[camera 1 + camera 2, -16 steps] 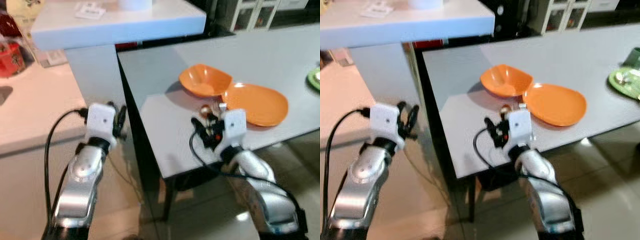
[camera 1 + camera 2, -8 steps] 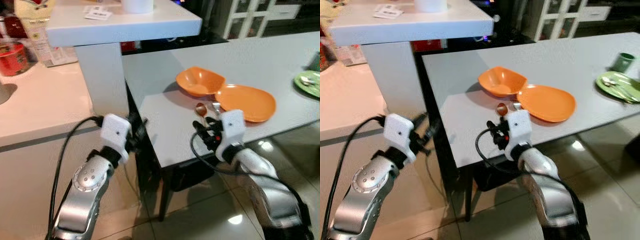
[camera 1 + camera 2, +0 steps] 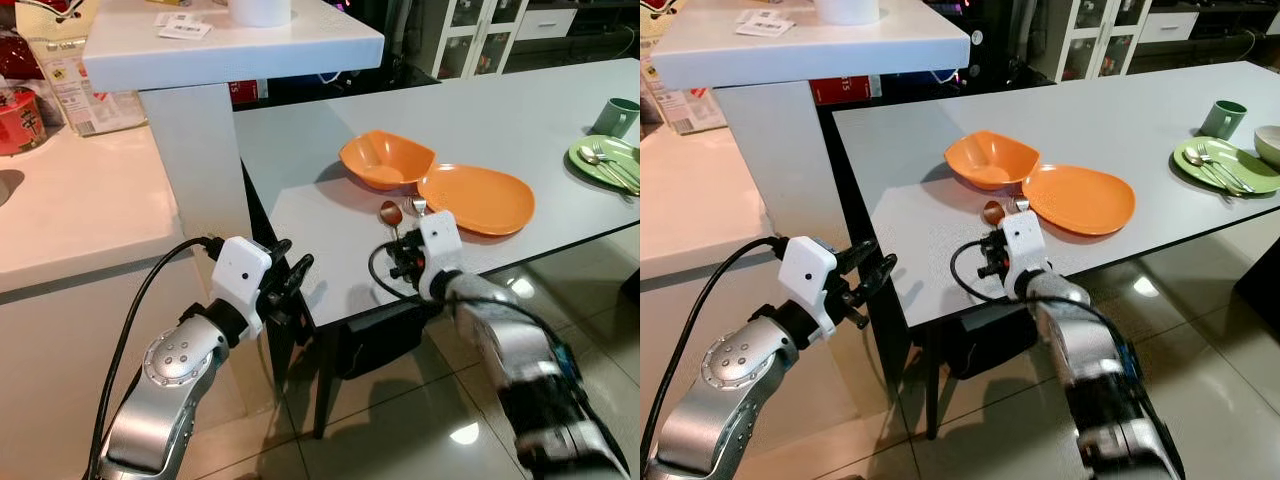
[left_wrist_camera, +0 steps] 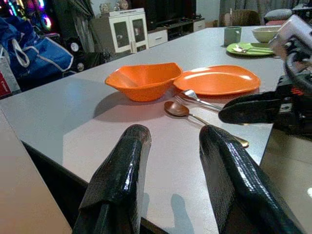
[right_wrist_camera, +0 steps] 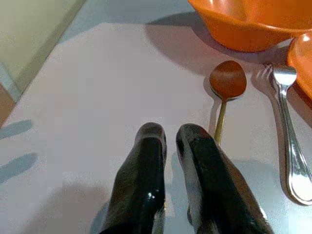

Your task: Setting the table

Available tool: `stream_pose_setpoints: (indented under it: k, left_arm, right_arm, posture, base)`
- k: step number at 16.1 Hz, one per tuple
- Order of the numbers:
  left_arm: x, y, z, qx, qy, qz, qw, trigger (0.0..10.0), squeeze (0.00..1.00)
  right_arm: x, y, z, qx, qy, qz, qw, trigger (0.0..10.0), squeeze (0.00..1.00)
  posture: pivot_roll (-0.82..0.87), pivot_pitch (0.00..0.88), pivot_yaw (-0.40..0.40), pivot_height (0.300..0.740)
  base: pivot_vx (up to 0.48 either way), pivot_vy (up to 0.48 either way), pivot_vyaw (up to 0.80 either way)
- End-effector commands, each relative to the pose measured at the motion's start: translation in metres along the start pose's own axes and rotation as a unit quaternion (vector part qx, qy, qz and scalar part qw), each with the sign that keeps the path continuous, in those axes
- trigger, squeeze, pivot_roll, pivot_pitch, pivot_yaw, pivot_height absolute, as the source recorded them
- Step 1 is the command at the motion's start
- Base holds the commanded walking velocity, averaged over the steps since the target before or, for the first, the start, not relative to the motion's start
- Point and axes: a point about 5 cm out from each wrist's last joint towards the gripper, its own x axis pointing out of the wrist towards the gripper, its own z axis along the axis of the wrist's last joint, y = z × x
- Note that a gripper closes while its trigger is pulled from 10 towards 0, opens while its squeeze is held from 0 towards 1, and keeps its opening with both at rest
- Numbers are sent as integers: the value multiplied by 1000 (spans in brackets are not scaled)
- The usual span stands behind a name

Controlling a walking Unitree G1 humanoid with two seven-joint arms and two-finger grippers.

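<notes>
1. Head views: a grey table (image 3: 520,110) carries an orange bowl (image 3: 386,160) and, touching it on the right, an orange plate (image 3: 475,197). A spoon (image 3: 389,214) and a fork (image 3: 418,206) lie side by side just near of the bowl, at the plate's left edge. The right gripper (image 3: 397,262) sits low over the near table edge, just near of the spoon and fork. The left gripper (image 3: 290,279) hangs off the table's near left corner, fingers parted, holding nothing. Far right stand a green plate (image 3: 1225,165) with cutlery on it and a green cup (image 3: 1222,118).

2. Left wrist view: the two black fingers (image 4: 122,180) stand apart with bare tabletop between them. Beyond lie the spoon (image 4: 176,108), the fork (image 4: 192,95), the bowl (image 4: 144,81) and the plate (image 4: 217,79).

3. Right wrist view: the fingers (image 5: 146,180) are nearly together with only a thin gap, gripping nothing, their tips resting close over the table. The spoon (image 5: 227,81) lies just beyond them, its handle beside one fingertip; the fork (image 5: 287,122) lies alongside, farther out.

4. Judgement: the place setting looks unfinished. The step in hand may be arranging or picking up the cutlery. The next move probably calls for parting the right fingers and straddling the thin spoon handle, which lies flat on the table and may slide.
</notes>
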Motion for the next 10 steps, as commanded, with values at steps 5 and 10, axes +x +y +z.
stream_pose_setpoints:
  k: [5,10]
  left_arm:
    - [2,-1,3,5,1,-6,1000,10000,0]
    - [2,0,3,7,2,-3,1000,10000,0]
  right_arm:
    - [15,-23,-9,17,31,-6,999,0,0]
    - [17,-43,-13,10,37,-52,998,0,0]
  posture:
    - [27,0,-9,740]
    - [31,0,-9,740]
  base:
    - [0,0,0]
    - [0,0,0]
